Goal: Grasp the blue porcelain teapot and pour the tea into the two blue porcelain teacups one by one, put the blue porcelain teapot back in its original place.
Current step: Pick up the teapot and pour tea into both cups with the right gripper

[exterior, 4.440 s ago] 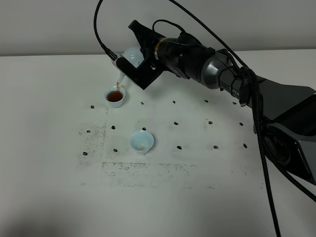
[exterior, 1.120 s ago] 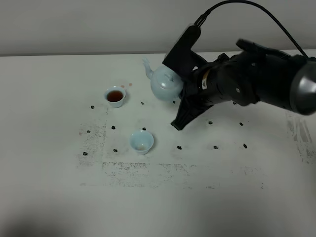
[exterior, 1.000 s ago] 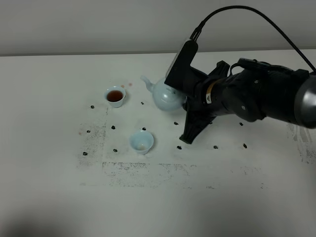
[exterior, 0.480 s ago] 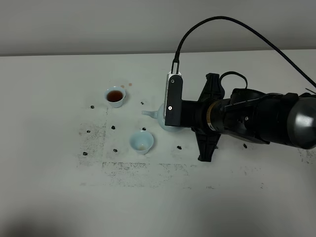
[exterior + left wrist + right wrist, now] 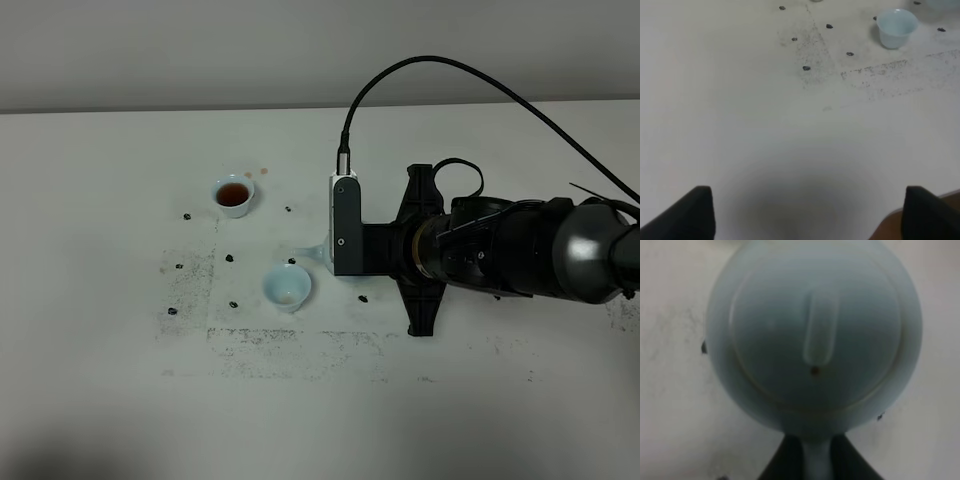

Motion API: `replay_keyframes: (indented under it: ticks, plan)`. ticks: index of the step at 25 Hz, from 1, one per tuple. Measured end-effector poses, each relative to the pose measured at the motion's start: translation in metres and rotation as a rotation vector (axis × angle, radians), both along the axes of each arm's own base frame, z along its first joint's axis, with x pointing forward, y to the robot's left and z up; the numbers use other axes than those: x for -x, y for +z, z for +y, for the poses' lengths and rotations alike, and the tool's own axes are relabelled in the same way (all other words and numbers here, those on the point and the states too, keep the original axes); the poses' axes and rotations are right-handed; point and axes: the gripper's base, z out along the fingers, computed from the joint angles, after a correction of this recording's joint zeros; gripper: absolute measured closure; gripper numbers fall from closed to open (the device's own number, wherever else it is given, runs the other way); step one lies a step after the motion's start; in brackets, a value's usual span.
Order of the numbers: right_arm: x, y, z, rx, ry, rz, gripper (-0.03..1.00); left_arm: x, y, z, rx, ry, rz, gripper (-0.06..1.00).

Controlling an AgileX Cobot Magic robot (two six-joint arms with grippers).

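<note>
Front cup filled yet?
No, looks empty: the front cup is pale inside, only faintly tinted at the bottom; the back cup is dark brown inside.

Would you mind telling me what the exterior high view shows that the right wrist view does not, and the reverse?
Only the exterior high view shows the two teacups, the far teacup holding dark tea and the near teacup pale inside, plus the right arm reaching in. Only the right wrist view shows the lid with its knob, and the handle pinched in the right end effector. Both show the teapot, though from outside only its spout peeks out, and the white table with black marks.
</note>
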Motion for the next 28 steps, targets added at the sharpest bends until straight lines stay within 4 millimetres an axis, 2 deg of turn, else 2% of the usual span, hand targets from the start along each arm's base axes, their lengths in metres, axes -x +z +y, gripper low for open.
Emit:
replay_keyframes:
  ticks: [8, 20, 24, 28]
  plan:
    - [-0.001, 0.001, 0.000, 0.039, 0.050, -0.024, 0.92, 0.000, 0.000, 0.000, 0.000, 0.000, 0.000, 0.22]
    - [-0.002, 0.002, 0.004, 0.161, 0.263, -0.077, 0.92, 0.000, 0.000, 0.000, 0.000, 0.000, 0.000, 0.22]
    - [-0.004, 0.004, 0.003, 0.143, 0.240, -0.072, 0.92, 0.000, 0.000, 0.000, 0.000, 0.000, 0.000, 0.22]
    - [-0.010, 0.015, 0.007, 0.027, 0.107, -0.036, 0.92, 0.000, 0.000, 0.000, 0.000, 0.000, 0.000, 0.22]
